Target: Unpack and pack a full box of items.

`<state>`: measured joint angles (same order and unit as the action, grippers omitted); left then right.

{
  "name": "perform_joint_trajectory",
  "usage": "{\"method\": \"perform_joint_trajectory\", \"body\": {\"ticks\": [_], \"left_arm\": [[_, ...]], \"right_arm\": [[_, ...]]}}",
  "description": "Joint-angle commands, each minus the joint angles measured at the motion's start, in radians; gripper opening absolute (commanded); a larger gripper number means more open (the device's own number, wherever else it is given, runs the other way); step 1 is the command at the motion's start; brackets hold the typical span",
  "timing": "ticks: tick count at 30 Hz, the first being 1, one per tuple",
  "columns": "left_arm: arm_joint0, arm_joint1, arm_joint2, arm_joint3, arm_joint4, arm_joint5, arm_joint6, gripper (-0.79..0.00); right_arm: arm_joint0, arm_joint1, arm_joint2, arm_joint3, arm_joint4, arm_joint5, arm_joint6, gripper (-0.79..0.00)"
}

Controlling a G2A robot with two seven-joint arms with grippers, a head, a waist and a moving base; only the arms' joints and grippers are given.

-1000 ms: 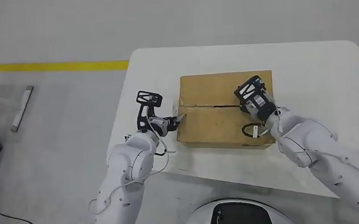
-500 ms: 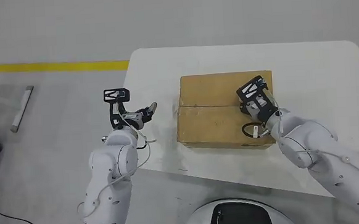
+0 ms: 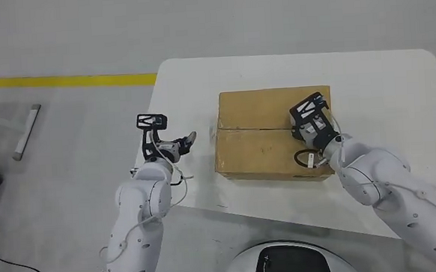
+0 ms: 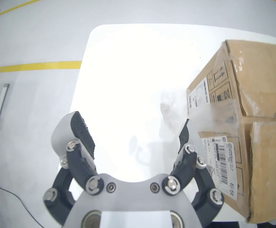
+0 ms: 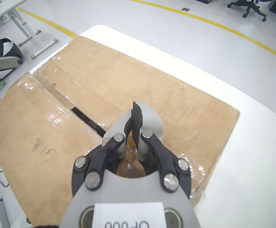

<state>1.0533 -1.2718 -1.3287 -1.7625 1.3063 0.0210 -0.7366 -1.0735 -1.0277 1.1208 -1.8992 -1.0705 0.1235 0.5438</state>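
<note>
Now left hand [image 4: 131, 124] nearer the box [image 3: 261, 111].

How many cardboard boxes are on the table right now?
1: a closed cardboard box near the middle of the white table, with the right gripper above its top. Its contents are hidden.

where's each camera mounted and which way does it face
Top view: above the arms, facing down at the table and cardboard box; left arm shows beside the box, right arm over it.
Left wrist view: on the left wrist, facing across the table toward the box's labelled side; open left jaws show.
Right wrist view: on the right wrist, facing down at the box's taped top seam; shut right jaws show.
Shared: all three show the box and table.
</note>
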Motion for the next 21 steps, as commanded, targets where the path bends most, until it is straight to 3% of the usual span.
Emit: {"method": "perform_joint_trajectory", "body": {"ticks": [1,6,9,21], "left_arm": [[0.006,0.002,0.023,0.027,0.024,-0.076,0.032,0.000],[-0.002,0.007,0.073,0.083,0.101,-0.218,0.103,0.000],[-0.014,0.006,0.092,0.118,0.115,-0.253,0.140,0.000],[-0.068,-0.005,0.119,0.194,0.115,-0.212,0.288,0.000]], "right_arm": [[-0.005,-0.002,0.004,-0.002,0.000,-0.002,0.002,-0.785],[-0.018,-0.005,0.017,-0.005,-0.003,-0.012,0.007,-0.785],[-0.023,-0.008,0.023,-0.007,-0.006,-0.019,0.010,-0.785],[-0.031,-0.020,0.027,-0.008,-0.015,-0.040,0.022,-0.785]]}}
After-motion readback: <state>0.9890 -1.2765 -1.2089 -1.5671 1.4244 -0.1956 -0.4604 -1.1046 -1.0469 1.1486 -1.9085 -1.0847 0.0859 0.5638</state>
